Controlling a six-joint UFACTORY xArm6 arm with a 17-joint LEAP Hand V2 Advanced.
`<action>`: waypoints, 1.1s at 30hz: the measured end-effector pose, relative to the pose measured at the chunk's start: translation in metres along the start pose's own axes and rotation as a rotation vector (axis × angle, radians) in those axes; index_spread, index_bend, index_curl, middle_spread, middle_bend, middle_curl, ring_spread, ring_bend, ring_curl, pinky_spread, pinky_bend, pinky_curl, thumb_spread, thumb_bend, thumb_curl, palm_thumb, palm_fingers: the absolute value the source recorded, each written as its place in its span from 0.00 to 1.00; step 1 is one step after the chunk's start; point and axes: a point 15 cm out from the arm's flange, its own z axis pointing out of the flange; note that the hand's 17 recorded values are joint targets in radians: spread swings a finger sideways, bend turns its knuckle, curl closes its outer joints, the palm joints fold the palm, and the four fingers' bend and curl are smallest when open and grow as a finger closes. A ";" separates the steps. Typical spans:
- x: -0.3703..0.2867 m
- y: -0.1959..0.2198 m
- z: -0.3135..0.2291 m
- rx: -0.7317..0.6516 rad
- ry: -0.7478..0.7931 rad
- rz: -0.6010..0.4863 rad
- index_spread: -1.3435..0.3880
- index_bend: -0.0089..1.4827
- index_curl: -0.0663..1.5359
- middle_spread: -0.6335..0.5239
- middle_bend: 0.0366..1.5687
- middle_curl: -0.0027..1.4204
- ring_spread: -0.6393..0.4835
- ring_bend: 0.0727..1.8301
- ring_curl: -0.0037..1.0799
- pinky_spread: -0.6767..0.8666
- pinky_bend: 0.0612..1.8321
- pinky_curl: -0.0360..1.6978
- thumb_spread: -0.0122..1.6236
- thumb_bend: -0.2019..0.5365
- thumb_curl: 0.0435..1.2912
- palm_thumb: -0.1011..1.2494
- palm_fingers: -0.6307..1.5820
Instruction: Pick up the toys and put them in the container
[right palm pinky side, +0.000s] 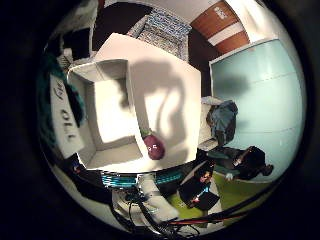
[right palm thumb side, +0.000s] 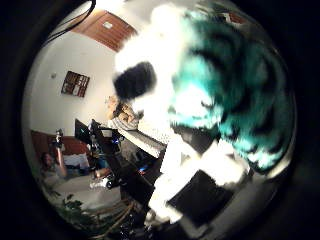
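A teal, white and black striped plush toy (right palm thumb side: 220, 85) fills much of the thumb side view, pressed close against the palm. My right hand (right palm thumb side: 200, 197) is curled round it, with a white tag and teal fur at the edge of the other view. Far below, an open white container (right palm pinky side: 131, 90) with nothing in it stands on a white table (right palm pinky side: 170, 85). A purple eggplant toy (right palm pinky side: 154, 146) lies on the table right beside the container's outer wall, near the table's edge.
A patterned armchair stands past the table. A pale teal panel (right palm pinky side: 260, 90) stands to one side. Electronics and a white device (right palm pinky side: 150, 192) sit below the table's edge. A black stand (right palm thumb side: 117, 167) rises in the room.
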 end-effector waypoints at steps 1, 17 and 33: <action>0.000 0.000 0.000 0.000 0.000 -0.003 0.53 0.22 0.41 0.49 0.32 0.38 0.56 0.39 0.45 0.51 0.39 0.53 0.75 0.24 0.27 0.47 0.35; 0.062 0.059 0.005 -0.248 0.038 -0.010 0.56 0.12 0.26 0.59 0.11 0.24 0.76 0.19 0.24 0.80 0.25 0.32 0.71 0.24 0.19 0.38 0.33; 0.239 0.136 -0.052 -0.199 0.073 0.246 0.58 0.11 0.23 0.59 0.10 0.23 0.76 0.15 0.22 0.78 0.23 0.24 0.71 0.25 0.17 0.38 0.34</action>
